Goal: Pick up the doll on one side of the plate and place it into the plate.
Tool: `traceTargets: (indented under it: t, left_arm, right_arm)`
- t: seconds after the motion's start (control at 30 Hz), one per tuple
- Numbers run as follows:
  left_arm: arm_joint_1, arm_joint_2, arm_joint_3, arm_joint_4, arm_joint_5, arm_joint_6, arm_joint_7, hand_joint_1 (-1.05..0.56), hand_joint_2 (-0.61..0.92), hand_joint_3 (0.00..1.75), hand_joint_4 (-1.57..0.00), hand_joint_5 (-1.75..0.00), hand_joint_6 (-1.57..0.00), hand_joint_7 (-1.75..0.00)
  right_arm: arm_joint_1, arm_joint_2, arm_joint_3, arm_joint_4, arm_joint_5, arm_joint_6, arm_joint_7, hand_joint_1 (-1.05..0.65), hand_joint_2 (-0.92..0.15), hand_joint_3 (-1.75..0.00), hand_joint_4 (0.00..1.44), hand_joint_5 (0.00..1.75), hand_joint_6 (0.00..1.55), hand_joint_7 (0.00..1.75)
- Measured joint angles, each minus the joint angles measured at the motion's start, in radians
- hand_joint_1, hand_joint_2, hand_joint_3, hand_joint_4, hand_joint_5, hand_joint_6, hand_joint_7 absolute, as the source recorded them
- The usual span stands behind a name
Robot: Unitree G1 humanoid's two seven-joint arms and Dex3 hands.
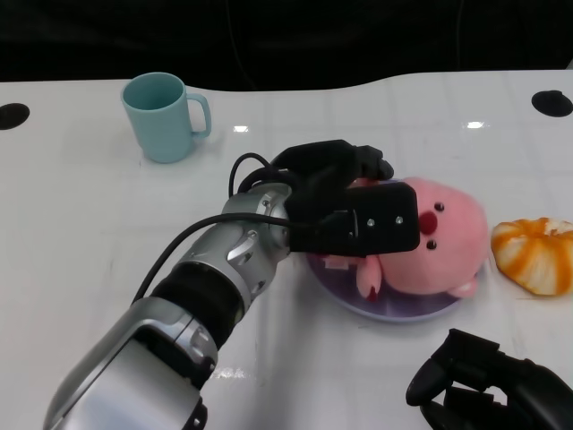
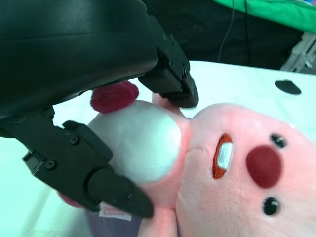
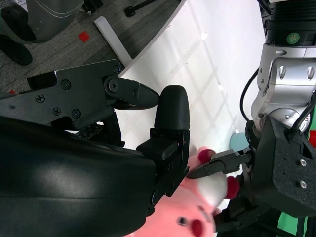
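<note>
1. Your left hand [image 1: 345,202] is over the pink doll [image 1: 439,237], its fingers [image 2: 111,190] curled on either side of the doll's white belly; in the left wrist view they touch the plush, but they are opening to release the doll.
2. Your right hand [image 1: 497,385] hangs low at the near right of the desk [image 1: 81,215], fingers closed with nothing in them, well apart from the doll.
3. Look at where the doll is: it lies on its back on the purple plate [image 1: 394,309], face toward the camera, covering most of the plate so that only the near rim shows.
4. Judge the task as nearly done: the carry looks finished and the doll appears to rest in the plate. What is left, by these pictures, is to finish letting go and draw the left hand clear without dragging the doll off the rim.
5. Note the desk itself: white and glossy, with ceiling-light glints. A light blue mug [image 1: 166,116] stands at the far left, and an orange-and-white striped plush [image 1: 537,253] lies just beside the plate on its right.
6. Beyond the desk the background is dark; the right wrist view shows grey floor.
</note>
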Motion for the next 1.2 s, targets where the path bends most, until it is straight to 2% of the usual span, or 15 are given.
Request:
traceTargets:
  t: [0.17,0.3,0.6,0.77,0.97,1.17,1.2]
  left_arm:
    - [0.0,0.034,-0.041,-0.032,0.043,0.002,-0.016,-0.79,0.92,0.21,0.0,-0.04,-0.08,-0.01]
    - [0.0,0.057,-0.06,-0.067,0.062,0.01,-0.059,-0.86,0.92,0.2,0.0,0.0,-0.05,0.0]
    - [0.037,0.136,-0.039,-0.251,0.044,0.03,-0.146,-0.91,0.92,0.23,0.0,0.0,-0.01,0.0]
    - [0.122,0.18,-0.009,-0.385,0.009,0.04,-0.196,-0.92,0.92,0.22,0.0,0.0,-0.01,-0.01]
    - [0.246,0.239,0.047,-0.565,-0.036,0.016,-0.195,-0.86,0.92,0.2,-0.06,-0.04,-0.07,-0.04]
    - [0.364,0.268,0.114,-0.711,-0.101,-0.021,-0.195,-0.78,0.92,0.17,-0.19,-0.15,-0.16,-0.09]
    - [0.383,0.271,0.127,-0.736,-0.118,-0.022,-0.195,-0.76,0.92,0.16,-0.18,-0.23,-0.18,-0.1]
  right_arm:
    - [0.0,0.0,0.0,0.0,0.0,0.0,0.0,-0.27,-0.92,-0.5,0.65,1.75,0.48,1.64]
    - [0.0,0.0,-0.002,0.0,0.001,0.0,0.001,-0.26,-0.92,-0.51,0.65,1.75,0.47,1.64]
    - [0.0,-0.001,-0.003,0.002,0.0,-0.002,0.002,-0.27,-0.92,-0.51,0.65,1.75,0.48,1.64]
    - [0.0,-0.002,-0.004,0.006,0.001,-0.003,0.003,-0.27,-0.92,-0.5,0.65,1.75,0.47,1.64]
    - [0.003,-0.006,-0.007,0.006,0.002,-0.007,0.01,-0.28,-0.92,-0.5,0.65,1.75,0.47,1.64]
    - [0.002,-0.007,-0.008,0.007,0.003,-0.007,0.012,-0.29,-0.92,-0.5,0.65,1.75,0.48,1.64]
    - [0.001,-0.007,-0.008,0.007,0.003,-0.007,0.012,-0.29,-0.92,-0.5,0.65,1.75,0.48,1.64]
